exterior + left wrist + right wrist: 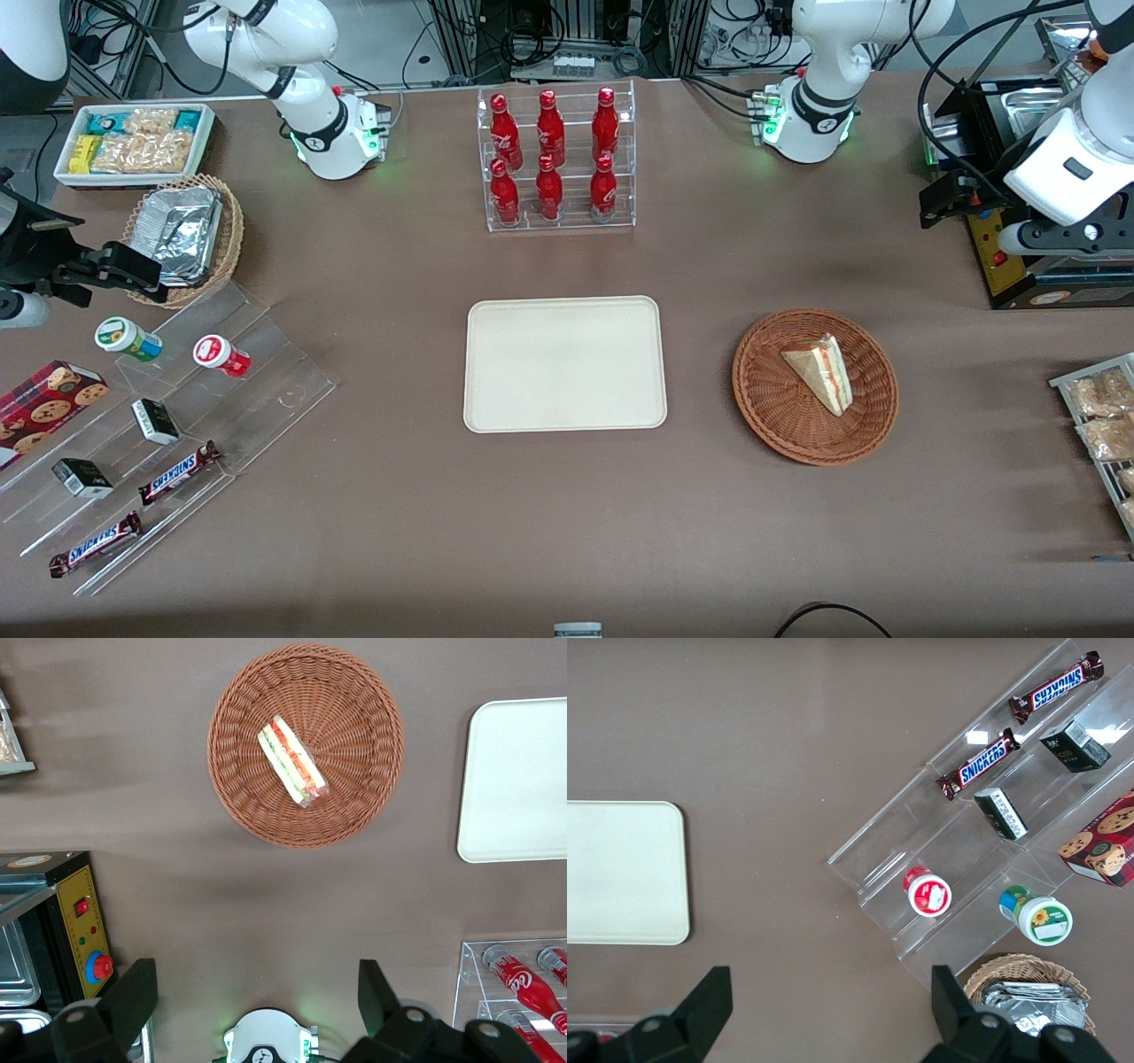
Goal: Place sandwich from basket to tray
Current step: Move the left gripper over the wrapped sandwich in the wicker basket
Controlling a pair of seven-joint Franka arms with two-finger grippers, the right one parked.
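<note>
The end effector (257,1010), fingers spread apart and empty, is hanging high above the table (372,532). The sandwich (293,761) is lying in the basket (354,806), below and well forward of it, long axis running diagonally. The tray (518,780) is waiting beside the basket.

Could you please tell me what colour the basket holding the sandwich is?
The basket is reddish-brown woven wicker, clearest in the left wrist view; the open gripper hangs high above the table.
</note>
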